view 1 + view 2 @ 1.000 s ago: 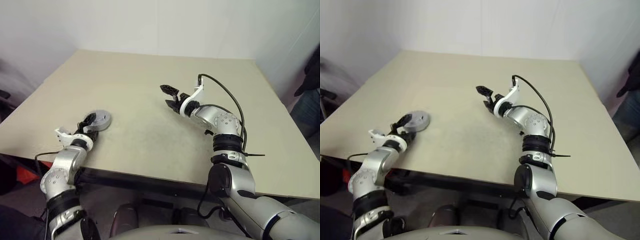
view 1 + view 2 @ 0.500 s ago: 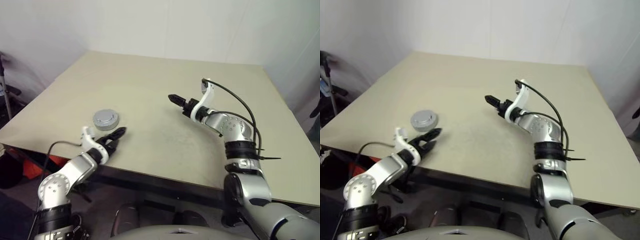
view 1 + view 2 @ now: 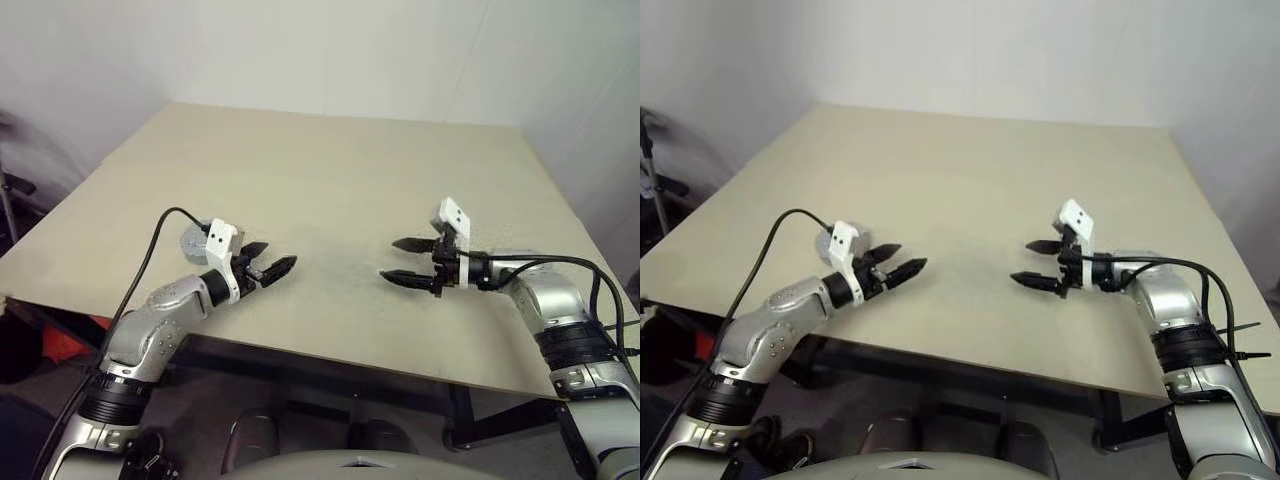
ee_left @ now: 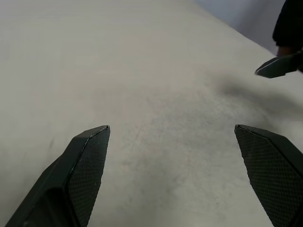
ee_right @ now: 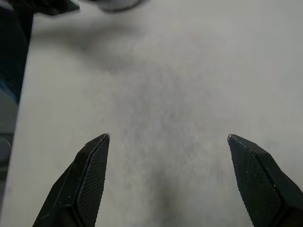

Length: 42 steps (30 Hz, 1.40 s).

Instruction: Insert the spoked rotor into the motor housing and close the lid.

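A pale beige bench (image 3: 330, 170) fills the scene, with the robot's two arms reaching over its near edge and pointing toward each other.

The left end effector (image 3: 268, 265) hovers low over the bench, its two black fingers spread wide and empty. Just behind its white wrist block sits a short round silver object (image 3: 193, 238), largely hidden by the arm; it appears to be the motor housing, though whether a lid or rotor sits on it cannot be told from here.

The right end effector (image 3: 408, 260) hangs well apart on the other side, fingers also spread wide, holding nothing. Between the two lies bare bench.

No loose spoked wheel or dark disc lies on the open surface. Judging by this, either the parts are already assembled in the round object, or the work has yet to start; the pictures do not settle which.
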{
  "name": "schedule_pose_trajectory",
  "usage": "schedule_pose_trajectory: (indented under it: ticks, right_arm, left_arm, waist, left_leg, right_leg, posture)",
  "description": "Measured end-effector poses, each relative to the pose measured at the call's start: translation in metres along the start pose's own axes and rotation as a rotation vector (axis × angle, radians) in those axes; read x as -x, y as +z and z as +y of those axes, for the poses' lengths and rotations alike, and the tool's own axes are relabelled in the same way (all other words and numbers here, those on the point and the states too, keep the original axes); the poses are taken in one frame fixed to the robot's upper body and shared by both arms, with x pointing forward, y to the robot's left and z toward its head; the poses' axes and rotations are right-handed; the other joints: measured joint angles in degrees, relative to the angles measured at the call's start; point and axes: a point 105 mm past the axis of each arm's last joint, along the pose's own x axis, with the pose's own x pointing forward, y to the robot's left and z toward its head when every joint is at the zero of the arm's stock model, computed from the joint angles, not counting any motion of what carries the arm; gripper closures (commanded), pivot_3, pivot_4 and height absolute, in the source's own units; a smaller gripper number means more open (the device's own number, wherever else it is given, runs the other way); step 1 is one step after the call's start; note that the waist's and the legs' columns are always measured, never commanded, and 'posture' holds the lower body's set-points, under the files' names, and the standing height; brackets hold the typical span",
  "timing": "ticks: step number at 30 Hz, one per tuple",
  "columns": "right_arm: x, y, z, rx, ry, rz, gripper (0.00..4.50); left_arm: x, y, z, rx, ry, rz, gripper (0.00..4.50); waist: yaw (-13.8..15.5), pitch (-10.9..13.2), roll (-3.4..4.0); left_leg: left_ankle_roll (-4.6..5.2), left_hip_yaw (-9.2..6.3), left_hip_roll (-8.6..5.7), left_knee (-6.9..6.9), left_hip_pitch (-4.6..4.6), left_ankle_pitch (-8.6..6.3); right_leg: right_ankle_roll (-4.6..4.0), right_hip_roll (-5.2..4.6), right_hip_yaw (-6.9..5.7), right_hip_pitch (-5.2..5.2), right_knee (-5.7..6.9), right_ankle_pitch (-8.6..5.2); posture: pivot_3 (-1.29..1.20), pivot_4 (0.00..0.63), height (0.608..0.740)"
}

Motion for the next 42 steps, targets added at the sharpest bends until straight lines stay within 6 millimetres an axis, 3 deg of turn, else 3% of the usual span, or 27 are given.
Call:
schedule_pose_trajectory:
  ticks: [11,19,31,42]
  right_arm:
    - [-0.013,0.011,-0.004,0.067,-0.036,-0.114,0.0]
    - [-0.014,0.008,-0.003,0.033,-0.017,-0.097,0.0]
    - [-0.012,0.025,0.005,0.007,-0.044,-0.141,0.0]
    - [-0.008,0.013,-0.005,-0.001,-0.098,-0.131,0.0]
  left_arm:
    - [-0.011,0.008,0.003,-0.076,0.034,-0.044,0.02]
    - [-0.011,0.01,0.007,-0.08,0.072,-0.06,0.02]
    - [-0.015,0.006,0.007,-0.068,0.084,-0.059,0.02]
    - [-0.017,0.011,0.01,-0.074,0.091,-0.073,0.02]
  waist:
    - [-0.18,-0.01,0.02]
    - [-0.18,-0.01,0.02]
    - [-0.03,-0.01,0.03]
    - [-0.04,-0.01,0.03]
  left_leg:
    - [0.16,-0.02,0.03,0.03,0.05,-0.08]
    - [0.2,-0.02,0.04,0.03,0.04,-0.1]
    - [0.21,-0.04,0.04,0.03,0.06,-0.1]
    - [0.21,-0.03,0.03,0.03,0.04,-0.11]
  right_leg:
    - [-0.18,0.0,-0.06,0.06,0.02,0.1]
    - [-0.36,0.0,-0.07,0.06,0.01,0.18]
    - [-0.18,0.0,-0.06,0.08,0.0,0.07]
    - [-0.18,0.0,-0.06,0.06,-0.02,0.07]
  posture:
    - [0.0,0.0,0.74]
    - [0.0,0.0,0.74]
    - [0.0,0.0,0.74]
    - [0.0,0.0,0.74]
